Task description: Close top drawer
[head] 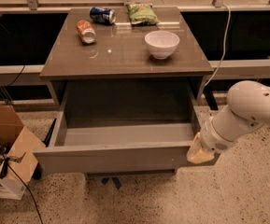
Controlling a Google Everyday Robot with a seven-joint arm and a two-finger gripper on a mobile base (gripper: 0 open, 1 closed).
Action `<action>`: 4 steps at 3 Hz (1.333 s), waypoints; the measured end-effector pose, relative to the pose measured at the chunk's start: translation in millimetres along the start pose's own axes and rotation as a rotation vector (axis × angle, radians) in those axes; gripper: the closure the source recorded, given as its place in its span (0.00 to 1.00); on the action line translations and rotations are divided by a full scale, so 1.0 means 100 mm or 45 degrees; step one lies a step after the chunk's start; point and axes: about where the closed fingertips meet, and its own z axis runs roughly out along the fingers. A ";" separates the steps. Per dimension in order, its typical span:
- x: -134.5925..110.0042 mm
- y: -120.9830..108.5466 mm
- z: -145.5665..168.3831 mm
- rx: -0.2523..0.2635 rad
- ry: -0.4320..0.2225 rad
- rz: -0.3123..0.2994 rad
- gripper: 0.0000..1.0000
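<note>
The top drawer [120, 157] of the grey cabinet stands pulled far out, its grey inside empty and its flat handleless front facing me. My gripper [200, 151] sits at the end of the white arm [249, 111], right against the right end of the drawer front, at its corner. Only a pale yellowish part of it shows.
On the cabinet top [125, 55] lie a white bowl [162, 43], an orange can [86, 31] on its side, a blue can [102, 15] and a green snack bag [142, 13]. An open cardboard box [6, 153] with cables stands on the floor at the left. A white cable [224, 36] hangs at the right.
</note>
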 end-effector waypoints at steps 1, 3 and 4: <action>-0.07 -0.08 0.01 0.029 -0.023 -0.024 1.00; -0.34 -0.44 0.01 0.104 -0.118 -0.099 1.00; -0.44 -0.81 0.08 0.136 -0.185 -0.113 1.00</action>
